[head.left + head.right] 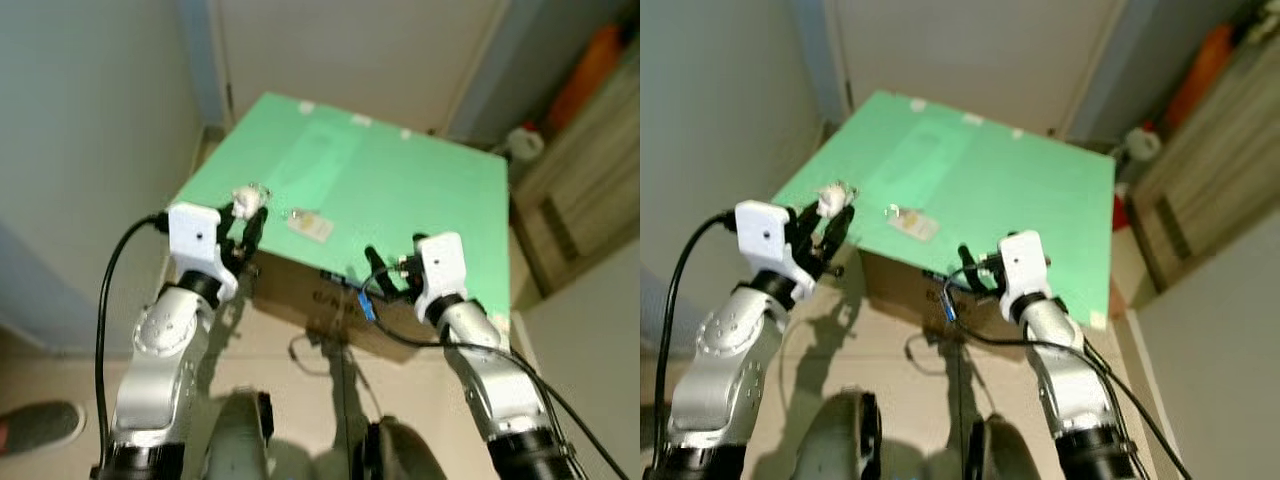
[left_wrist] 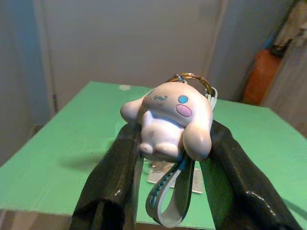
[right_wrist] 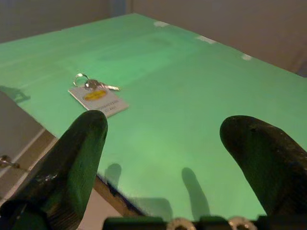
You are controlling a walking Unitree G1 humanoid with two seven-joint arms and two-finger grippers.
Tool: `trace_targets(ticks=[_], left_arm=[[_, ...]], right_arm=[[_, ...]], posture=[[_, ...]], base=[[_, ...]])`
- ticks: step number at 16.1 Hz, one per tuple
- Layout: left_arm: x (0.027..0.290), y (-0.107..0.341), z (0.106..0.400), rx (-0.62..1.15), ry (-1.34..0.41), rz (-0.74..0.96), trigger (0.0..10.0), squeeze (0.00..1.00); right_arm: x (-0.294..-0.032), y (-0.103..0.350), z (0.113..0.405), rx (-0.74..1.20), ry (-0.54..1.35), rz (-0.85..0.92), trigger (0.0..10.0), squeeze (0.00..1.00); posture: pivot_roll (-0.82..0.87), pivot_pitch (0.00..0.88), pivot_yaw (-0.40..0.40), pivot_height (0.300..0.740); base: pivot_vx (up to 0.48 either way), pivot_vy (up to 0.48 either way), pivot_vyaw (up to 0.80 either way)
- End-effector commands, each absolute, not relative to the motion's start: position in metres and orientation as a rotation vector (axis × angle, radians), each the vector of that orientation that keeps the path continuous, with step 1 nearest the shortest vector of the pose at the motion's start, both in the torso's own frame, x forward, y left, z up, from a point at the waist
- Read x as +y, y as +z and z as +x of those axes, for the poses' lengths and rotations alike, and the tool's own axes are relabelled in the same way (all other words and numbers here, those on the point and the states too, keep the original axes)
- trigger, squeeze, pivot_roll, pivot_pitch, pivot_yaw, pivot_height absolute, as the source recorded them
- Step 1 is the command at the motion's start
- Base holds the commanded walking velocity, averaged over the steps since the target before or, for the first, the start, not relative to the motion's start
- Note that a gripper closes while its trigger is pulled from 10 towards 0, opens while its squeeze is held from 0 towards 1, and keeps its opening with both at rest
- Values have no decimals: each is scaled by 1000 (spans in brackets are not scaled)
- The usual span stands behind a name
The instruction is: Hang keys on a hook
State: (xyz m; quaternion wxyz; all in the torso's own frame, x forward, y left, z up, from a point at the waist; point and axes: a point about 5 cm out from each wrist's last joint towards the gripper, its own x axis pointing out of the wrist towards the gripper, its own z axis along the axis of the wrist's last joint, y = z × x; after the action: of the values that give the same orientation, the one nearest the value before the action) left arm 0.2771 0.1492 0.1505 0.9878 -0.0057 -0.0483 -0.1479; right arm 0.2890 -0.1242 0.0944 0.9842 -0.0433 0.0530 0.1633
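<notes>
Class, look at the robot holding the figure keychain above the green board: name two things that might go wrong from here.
1. The left gripper pinches only the smooth white figure charm; it may squeeze out, dropping ring and strap.
2. The second key with its tag lies near the green board edge; the open right gripper could nudge it off.

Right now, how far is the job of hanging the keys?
Done: the left gripper has its jaws shut on the white figure keychain, held above the green table.
In hand: nothing else; the right gripper is open over the table's near edge.
Left: a key with a tag lies on the table, and the hanging itself remains.
</notes>
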Motion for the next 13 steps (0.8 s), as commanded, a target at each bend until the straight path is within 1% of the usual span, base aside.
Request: trace_targets(ticks=[1, 5, 8, 9, 10, 11, 13], left_arm=[[142, 153, 278, -102, -333, -14, 0, 0], [139, 149, 277, -85, -347, -19, 0, 0], [148, 136, 275, -50, -326, 11, 0, 0], [156, 129, 274, -20, -288, -23, 0, 0], [162, 127, 277, 4, -241, -111, 0, 0], [165, 126, 279, 12, -222, -140, 0, 0], [159, 128, 281, 3, -261, -109, 0, 0]], right_arm=[[-130, 93, 289, 107, 312, -92, 10000, 0], [-130, 93, 288, 97, 317, -93, 10000, 0], [-132, 93, 289, 93, 312, -93, 10000, 0], [-137, 94, 287, 89, 296, -78, 10000, 0], [-141, 94, 285, 88, 262, -39, 10000, 0], [-143, 94, 282, 85, 243, -20, 10000, 0], [-144, 94, 282, 77, 242, -28, 10000, 0]], posture=[[-22, 129, -63, 691], [-26, 130, -60, 691], [-27, 128, -60, 691], [-31, 125, -62, 691], [-31, 125, -62, 691], [-31, 125, -62, 691], [-48, 122, -49, 691]], base=[[0, 0, 0], [0, 0, 0], [0, 0, 0], [0, 0, 0], [0, 0, 0], [0, 0, 0], [0, 0, 0]])
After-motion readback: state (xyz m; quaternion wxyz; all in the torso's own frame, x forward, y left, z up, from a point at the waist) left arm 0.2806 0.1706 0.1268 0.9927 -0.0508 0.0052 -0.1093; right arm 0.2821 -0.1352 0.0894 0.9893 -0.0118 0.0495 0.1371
